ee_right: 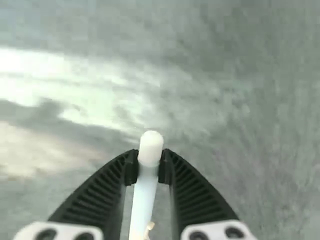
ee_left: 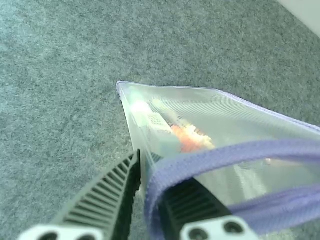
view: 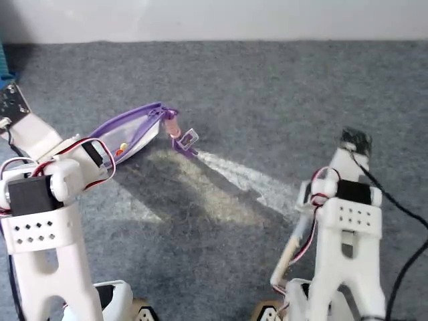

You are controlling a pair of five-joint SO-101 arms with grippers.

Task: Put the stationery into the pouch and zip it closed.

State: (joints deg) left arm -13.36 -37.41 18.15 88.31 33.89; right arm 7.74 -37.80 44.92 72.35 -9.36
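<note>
Well — clear, purple-trimmed pouch point(ee_left: 235, 125), stationery point(ee_left: 186, 141) inside — white pen point(ee_right: 149, 165) outside.

no readable text, labels or numbers

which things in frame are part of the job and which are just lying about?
Job: pouch, clamped in left pincer; stationery inside it; white stick in right pincer; tag at the pouch's end.
Lying about: blue thing at the high view's left edge.
</note>
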